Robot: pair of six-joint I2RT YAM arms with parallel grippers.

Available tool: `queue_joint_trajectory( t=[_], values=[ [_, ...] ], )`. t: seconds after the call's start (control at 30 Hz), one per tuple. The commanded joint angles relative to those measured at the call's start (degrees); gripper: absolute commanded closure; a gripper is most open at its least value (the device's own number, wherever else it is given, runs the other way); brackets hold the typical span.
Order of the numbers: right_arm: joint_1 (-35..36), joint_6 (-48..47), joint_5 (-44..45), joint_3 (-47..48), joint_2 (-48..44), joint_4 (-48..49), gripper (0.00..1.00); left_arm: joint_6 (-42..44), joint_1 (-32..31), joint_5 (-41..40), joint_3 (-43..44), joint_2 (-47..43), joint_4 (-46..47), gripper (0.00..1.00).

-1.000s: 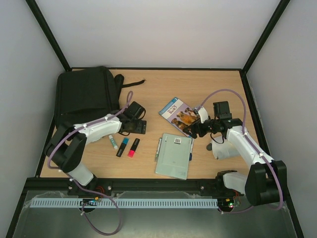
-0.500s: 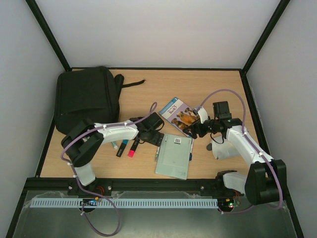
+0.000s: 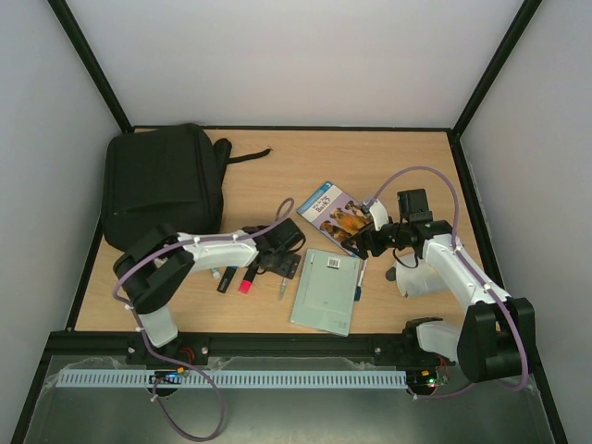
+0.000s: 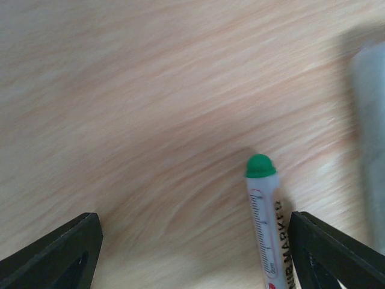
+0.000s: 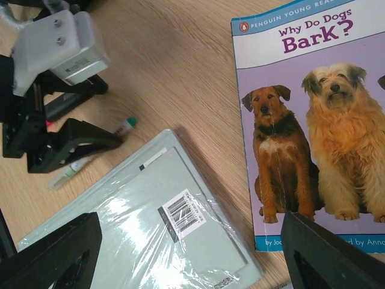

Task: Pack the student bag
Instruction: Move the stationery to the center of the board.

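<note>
The large black soft fabric student bag (image 3: 157,190) lies flat at the far left of the wooden surface (image 3: 407,157), apparently closed. I judge it light but limp, so it will sag and fold when lifted; the black strap (image 3: 242,154), or the edge beside a zip, seems the best place to hold, though the zips are too small to see. Both are open and empty: the left claw (image 4: 192,241) is low over a white green-capped marker (image 4: 263,211), and the right claw (image 5: 192,247) is over a grey wrapped notebook (image 5: 150,229).
</note>
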Motion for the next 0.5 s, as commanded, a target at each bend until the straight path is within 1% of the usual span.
queue_joint_trajectory(
  t=[0.0,0.2,0.33,0.47],
  values=[
    [0.2,-0.7,-1.1,-0.3,-0.2,-3.0,0.18,-3.8,2.0,-3.8,-7.1,-4.8,-7.4,0.13],
    [0.3,-0.9,-1.3,-0.1,0.2,-3.2,0.18,-6.6,8.1,-5.4,-14.4,-11.7,-7.5,0.13],
    [0.2,-0.8,-1.4,-0.2,-0.1,-3.3,0.18,-7.0,11.0,-5.9,-15.9,-14.3,-8.2,0.13],
    [0.3,-0.7,-1.4,-0.2,-0.2,-3.3,0.18,-5.9,11.9,-6.4,-15.5,-16.3,-9.4,0.13]
  ],
)
